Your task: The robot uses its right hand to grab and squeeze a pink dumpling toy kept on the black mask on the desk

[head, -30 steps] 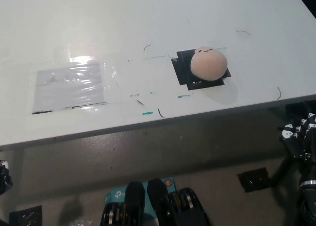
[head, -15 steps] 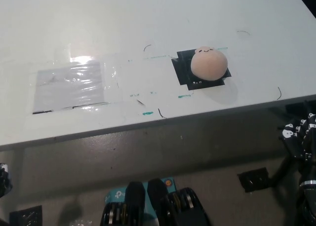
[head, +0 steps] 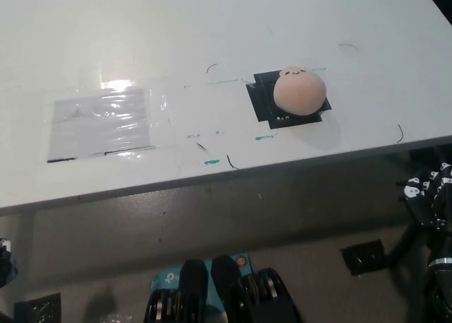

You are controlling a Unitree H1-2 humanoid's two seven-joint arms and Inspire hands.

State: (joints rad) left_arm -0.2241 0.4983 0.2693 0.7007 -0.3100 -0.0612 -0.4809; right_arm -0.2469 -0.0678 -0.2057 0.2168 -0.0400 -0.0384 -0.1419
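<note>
Head view: the round pink dumpling toy [head: 299, 91] sits on the black mask patch [head: 268, 109] on the white desk [head: 212, 26]. The black right hand [head: 429, 196], nearer, hangs below the desk edge, toy up-left; finger state unclear.

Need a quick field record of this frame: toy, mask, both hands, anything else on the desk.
toy: pink dumpling toy, face marks on top, sitting on the black mask, untouched
mask: black mask, flat on the white desk, near the front edge, toward the robot's right
right hand: right hand below the desk edge at far right, apart from the toy; open or shut cannot be told
left hand: left hand only a sliver at the lower left edge, state unclear
other: shiny taped clear patch on the desk's left part; small pen and teal marks around the mask
</note>
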